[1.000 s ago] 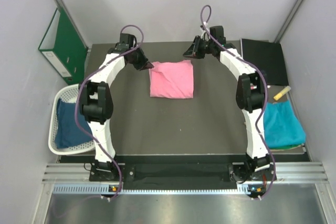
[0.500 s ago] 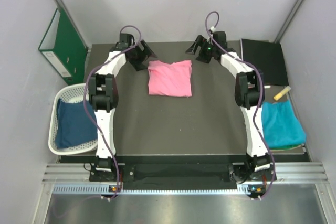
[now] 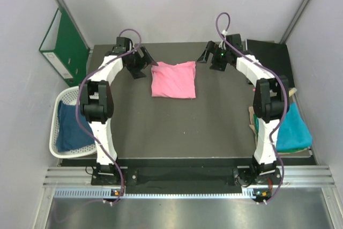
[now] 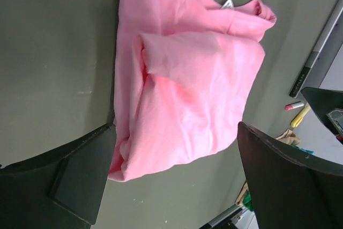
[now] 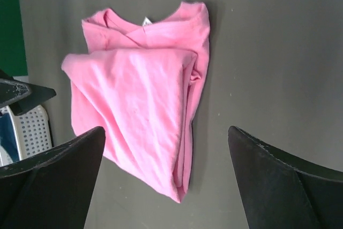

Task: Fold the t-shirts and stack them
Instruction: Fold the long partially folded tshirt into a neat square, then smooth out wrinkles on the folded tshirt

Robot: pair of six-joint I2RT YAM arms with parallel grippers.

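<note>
A bright pink t-shirt point(image 3: 172, 79) lies folded on the dark table point(image 3: 177, 127) at the back centre, its collar toward the far edge. My left gripper point(image 3: 149, 61) hovers open just off the shirt's left back corner, holding nothing. In the left wrist view the pink shirt point(image 4: 187, 89) lies beyond the open left gripper point(image 4: 177, 170). My right gripper point(image 3: 208, 59) stands open off the right back corner, apart from the cloth. The right wrist view shows the pink shirt point(image 5: 144, 105) ahead of the empty right gripper point(image 5: 166, 170). A dark blue shirt point(image 3: 72, 124) fills the basket. A teal shirt point(image 3: 292, 127) lies at the right.
A white lattice basket point(image 3: 56, 132) stands off the table's left edge, with a green ring binder point(image 3: 64, 46) behind it. A black folder point(image 3: 270, 60) lies at the back right. Markers point(image 4: 297, 112) lie near the right arm's elbow, which hangs over the teal shirt.
Both grippers have opened, let go of the pink shirt's back corners and drawn outward. The right arm has swung right. The shirt has settled slightly left.
</note>
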